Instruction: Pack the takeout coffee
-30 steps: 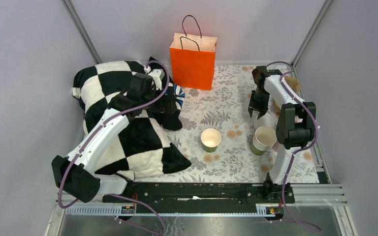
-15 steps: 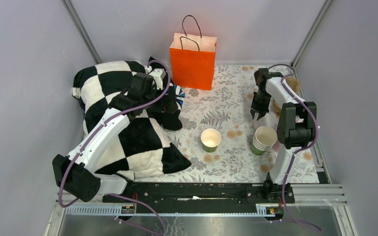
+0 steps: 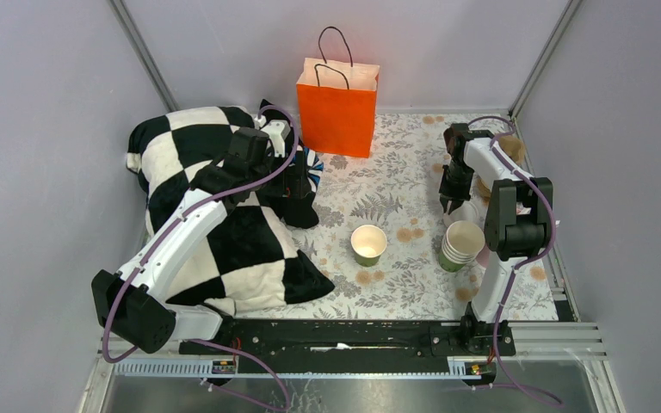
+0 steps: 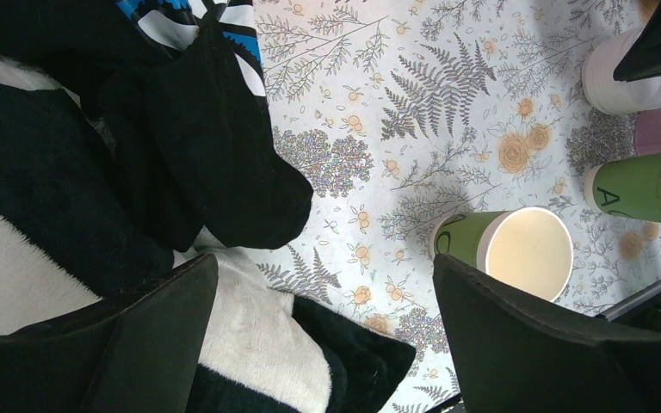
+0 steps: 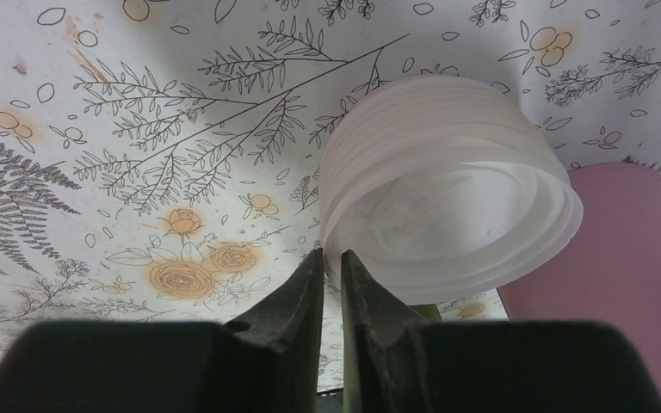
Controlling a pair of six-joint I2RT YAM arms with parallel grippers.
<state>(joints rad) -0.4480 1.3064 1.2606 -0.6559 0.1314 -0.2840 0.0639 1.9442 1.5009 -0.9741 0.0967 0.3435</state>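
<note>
While the left gripper (image 4: 323, 267) hung wide open and empty beside a checkered cushion (image 4: 17, 258), the lidless green coffee cup (image 3: 368, 243) stood upright mid-table; farther right, the right gripper (image 5: 333, 258), fingers nearly together, pinched the rim of a stack of white lids (image 5: 447, 198).

I work in a lab test booth: plain grey wall panels (image 3: 43, 129) and aluminium corner posts (image 3: 142, 52) box in my floral-cloth worktop (image 3: 396, 185).
</note>
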